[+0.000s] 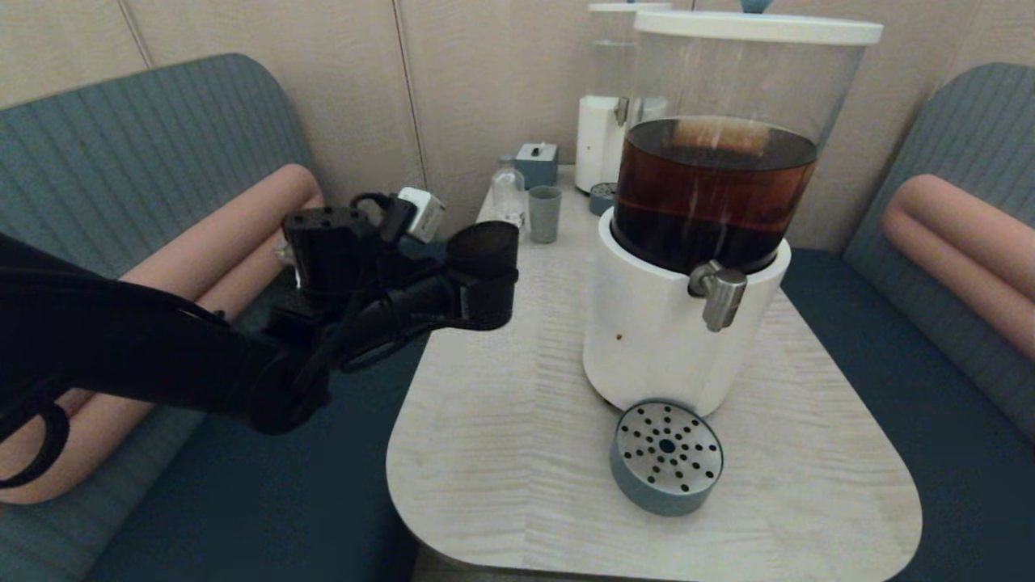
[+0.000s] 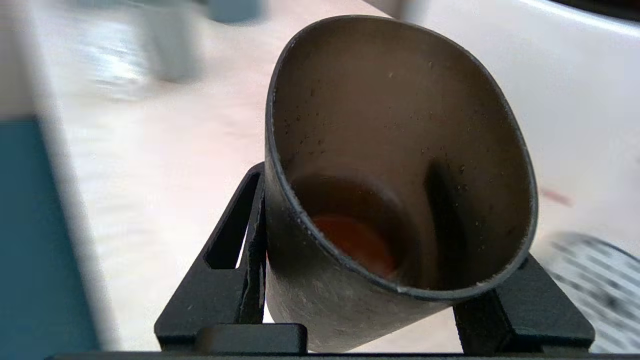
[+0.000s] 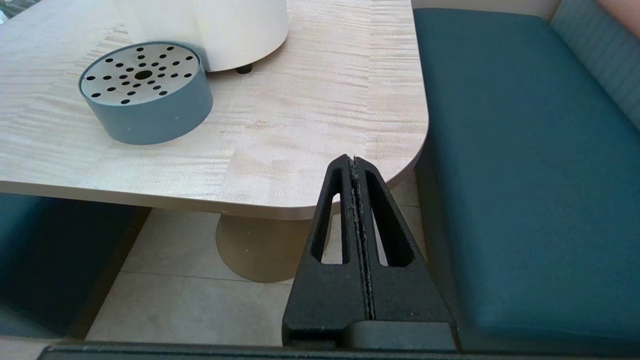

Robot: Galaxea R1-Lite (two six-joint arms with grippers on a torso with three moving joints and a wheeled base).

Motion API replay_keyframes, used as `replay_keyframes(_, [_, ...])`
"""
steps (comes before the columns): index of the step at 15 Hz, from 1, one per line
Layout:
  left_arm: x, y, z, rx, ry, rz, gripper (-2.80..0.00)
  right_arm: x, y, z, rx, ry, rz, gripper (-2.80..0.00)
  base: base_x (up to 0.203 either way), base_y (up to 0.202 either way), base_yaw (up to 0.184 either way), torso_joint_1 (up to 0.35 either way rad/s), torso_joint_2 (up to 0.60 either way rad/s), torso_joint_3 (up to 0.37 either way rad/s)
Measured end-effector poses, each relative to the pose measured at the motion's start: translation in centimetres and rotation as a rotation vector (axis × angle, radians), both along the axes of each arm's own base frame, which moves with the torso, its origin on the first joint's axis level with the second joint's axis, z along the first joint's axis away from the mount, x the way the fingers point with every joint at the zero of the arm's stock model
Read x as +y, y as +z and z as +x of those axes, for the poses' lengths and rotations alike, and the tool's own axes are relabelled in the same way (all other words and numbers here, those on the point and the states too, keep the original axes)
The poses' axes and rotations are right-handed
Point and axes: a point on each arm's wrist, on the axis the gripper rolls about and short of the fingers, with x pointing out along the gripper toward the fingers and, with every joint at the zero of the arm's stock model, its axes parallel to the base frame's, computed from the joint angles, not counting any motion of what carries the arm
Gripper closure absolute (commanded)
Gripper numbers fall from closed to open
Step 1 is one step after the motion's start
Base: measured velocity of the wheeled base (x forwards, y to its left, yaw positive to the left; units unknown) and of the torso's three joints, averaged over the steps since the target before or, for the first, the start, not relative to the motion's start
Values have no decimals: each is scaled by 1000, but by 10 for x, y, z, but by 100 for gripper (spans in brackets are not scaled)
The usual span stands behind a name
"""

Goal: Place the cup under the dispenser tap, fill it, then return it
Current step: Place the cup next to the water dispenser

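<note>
The cup point(image 1: 483, 273), a dark smoky tumbler, hangs upright in the air over the table's left edge, well to the left of the dispenser tap point(image 1: 718, 295). My left gripper point(image 1: 485, 297) is shut on its lower wall from both sides. In the left wrist view the cup point(image 2: 400, 125) fills the middle, with a small pool of reddish-brown liquid point(image 2: 356, 242) at its bottom. The steel tap sticks out of the white base of the big dispenser point(image 1: 647, 339), which holds brown liquid. My right gripper point(image 3: 354, 162) is shut on nothing, low off the table's near right corner.
A round grey drip tray point(image 1: 667, 457) with a perforated steel top sits on the table point(image 1: 501, 420) below and in front of the tap. At the back stand a grey-green cup point(image 1: 544, 213), a small bottle point(image 1: 508, 192), a blue box point(image 1: 537, 164) and a smaller dispenser point(image 1: 602, 137). Blue benches flank the table.
</note>
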Motion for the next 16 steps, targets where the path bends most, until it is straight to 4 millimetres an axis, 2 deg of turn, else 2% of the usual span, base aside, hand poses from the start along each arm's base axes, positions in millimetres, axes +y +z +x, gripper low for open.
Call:
replay_keyframes(4, [8, -11, 28, -36, 43, -17, 0, 0, 0, 0, 0, 0, 0, 0, 0, 0, 0, 0, 0, 0])
replay_keyframes(11, [4, -58, 73, 32, 67, -65, 0, 0, 0, 0, 0, 0, 0, 0, 0, 0, 0, 0, 0, 0])
replay_keyframes(16, [1, -86, 89, 60, 109, -45, 0, 0, 0, 0, 0, 0, 0, 0, 0, 0, 0, 0, 0, 0])
